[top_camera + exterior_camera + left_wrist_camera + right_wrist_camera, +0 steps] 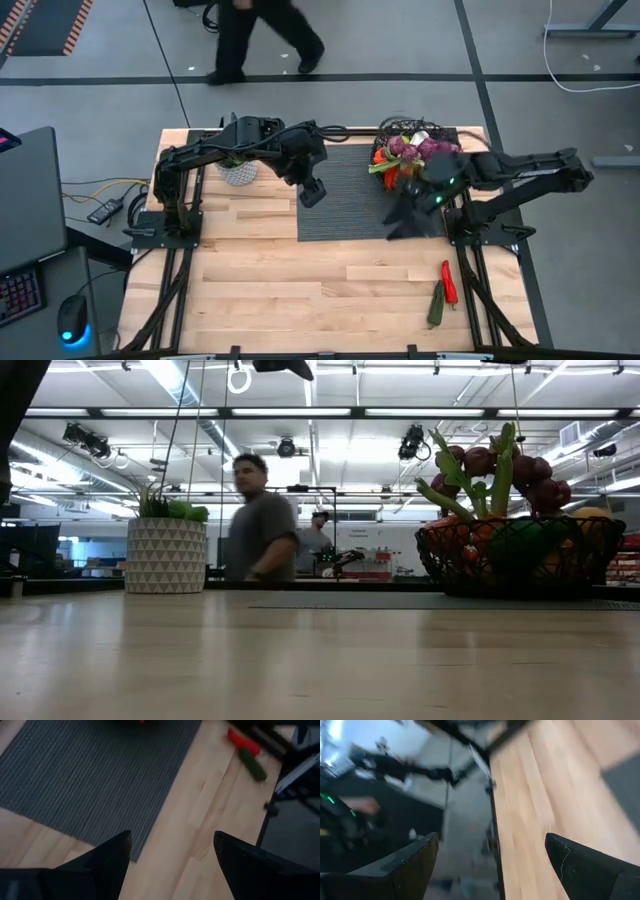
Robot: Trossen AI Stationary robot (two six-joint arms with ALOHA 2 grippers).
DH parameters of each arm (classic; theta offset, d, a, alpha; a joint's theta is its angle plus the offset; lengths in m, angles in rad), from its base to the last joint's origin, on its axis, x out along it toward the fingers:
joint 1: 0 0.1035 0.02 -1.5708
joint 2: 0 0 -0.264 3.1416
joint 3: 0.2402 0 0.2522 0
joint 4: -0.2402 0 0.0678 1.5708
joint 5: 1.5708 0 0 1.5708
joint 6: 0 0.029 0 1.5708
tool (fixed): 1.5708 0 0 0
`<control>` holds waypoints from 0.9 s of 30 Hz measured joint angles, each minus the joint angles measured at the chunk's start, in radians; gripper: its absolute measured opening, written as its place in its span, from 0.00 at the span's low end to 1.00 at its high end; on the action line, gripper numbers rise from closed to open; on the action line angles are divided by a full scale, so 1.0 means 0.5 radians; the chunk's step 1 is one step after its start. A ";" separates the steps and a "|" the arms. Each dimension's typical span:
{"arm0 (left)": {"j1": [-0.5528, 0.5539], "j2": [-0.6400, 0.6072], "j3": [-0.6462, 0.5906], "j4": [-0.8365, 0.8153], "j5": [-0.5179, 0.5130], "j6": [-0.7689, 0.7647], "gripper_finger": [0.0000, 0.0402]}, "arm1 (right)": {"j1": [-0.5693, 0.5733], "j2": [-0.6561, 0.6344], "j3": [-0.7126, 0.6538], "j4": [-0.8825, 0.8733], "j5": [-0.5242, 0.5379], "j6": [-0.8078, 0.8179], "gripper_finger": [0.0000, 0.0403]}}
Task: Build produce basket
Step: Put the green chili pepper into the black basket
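The dark wire basket (410, 150) stands on the far right part of the grey mat (345, 195), heaped with produce: round purple vegetables (520, 470), a leek and orange pieces. A red chilli (449, 282) and a green cucumber (437, 303) lie on the bare wood near the front right; both also show in the left wrist view, the chilli (243, 742) and the cucumber (251, 764). My left gripper (313, 192) hangs open above the mat's left part with nothing in it (172, 837). My right gripper (405, 218) is open and empty (490, 837), in front of the basket, raised above the mat's near right corner.
A white patterned pot with a green plant (238, 170) stands at the far left under my left arm. A person (250, 40) walks past beyond the table's far edge. A keyboard and a mouse (70, 320) lie on a desk left of the table.
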 joint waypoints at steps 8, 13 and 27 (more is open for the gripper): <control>0.000 0.000 0.001 -0.213 0.005 0.256 0.72 | 0.284 0.163 0.000 -0.528 0.029 0.300 0.93; 0.000 0.000 0.001 -0.202 0.006 0.397 0.72 | 0.432 0.306 0.000 -0.655 0.035 0.656 0.93; -0.072 0.000 0.001 -0.143 0.007 0.355 0.72 | 1.056 0.682 0.000 -0.808 -0.142 1.154 0.93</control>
